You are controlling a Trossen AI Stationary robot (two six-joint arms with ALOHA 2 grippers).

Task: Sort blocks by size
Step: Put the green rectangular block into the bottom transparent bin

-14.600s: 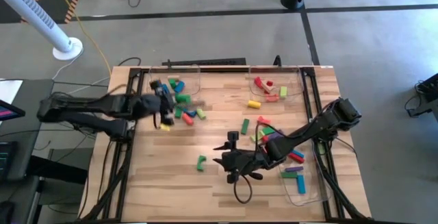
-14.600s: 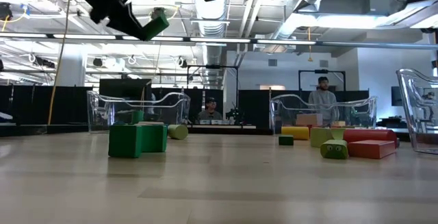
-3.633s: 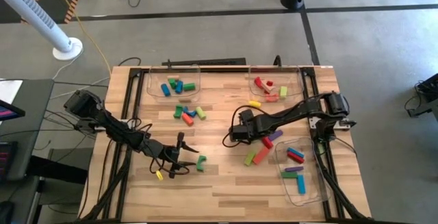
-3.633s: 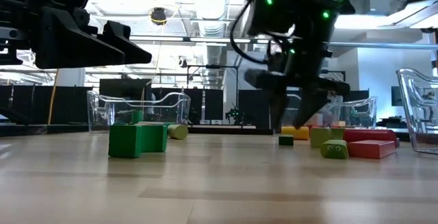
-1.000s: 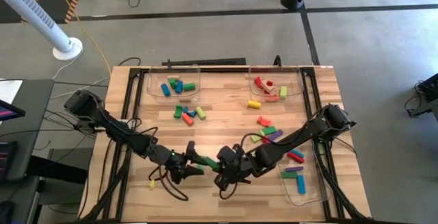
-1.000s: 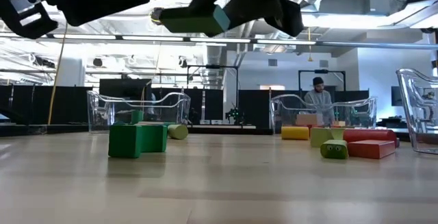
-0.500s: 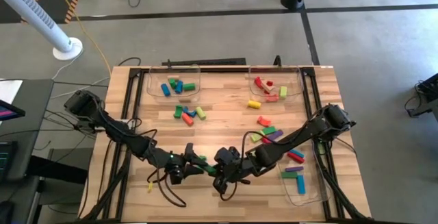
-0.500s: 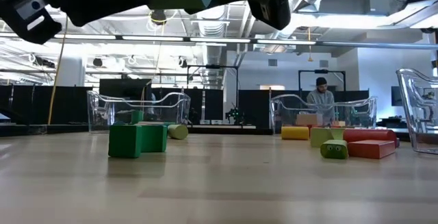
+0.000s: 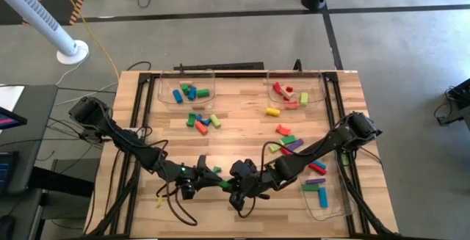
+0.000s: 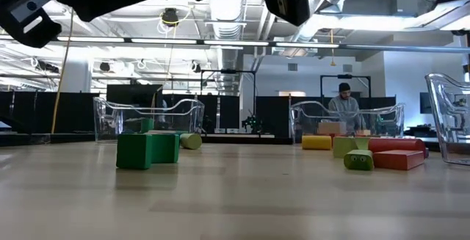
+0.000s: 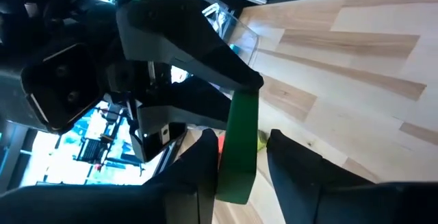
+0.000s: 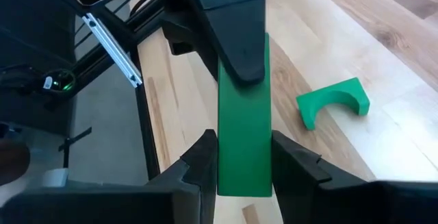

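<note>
The right end effector clamps one long green block above the table; the left is still closing around its end.

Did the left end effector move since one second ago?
Yes. The left end effector shifted slightly toward the table left edge.

Block between both grippers — above table

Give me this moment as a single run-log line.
phase: handover above table | left gripper: jaws closing around green bar | right gripper: jaws on same bar | loose: green arch block on table
</note>
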